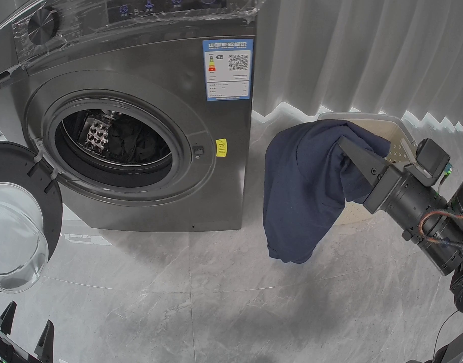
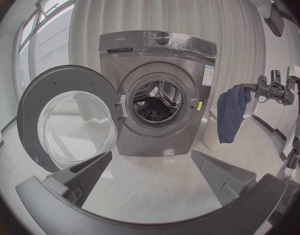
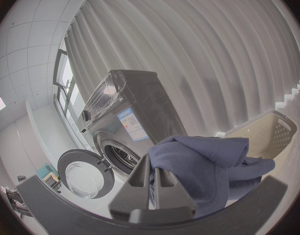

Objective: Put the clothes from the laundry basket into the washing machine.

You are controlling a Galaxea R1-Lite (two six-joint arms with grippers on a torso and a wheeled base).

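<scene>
Dangling from right end effector, navy garment clears the floor.

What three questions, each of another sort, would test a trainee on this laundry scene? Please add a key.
1. True or false: the washer has its door shut.
2. Choose one. The right jaws hold: A) a white towel; B) a navy garment; C) nothing.
3. Fill in: the left jaws are empty and ____.

Key: 1 false, the door stands open; 2 B; 3 open.
</scene>
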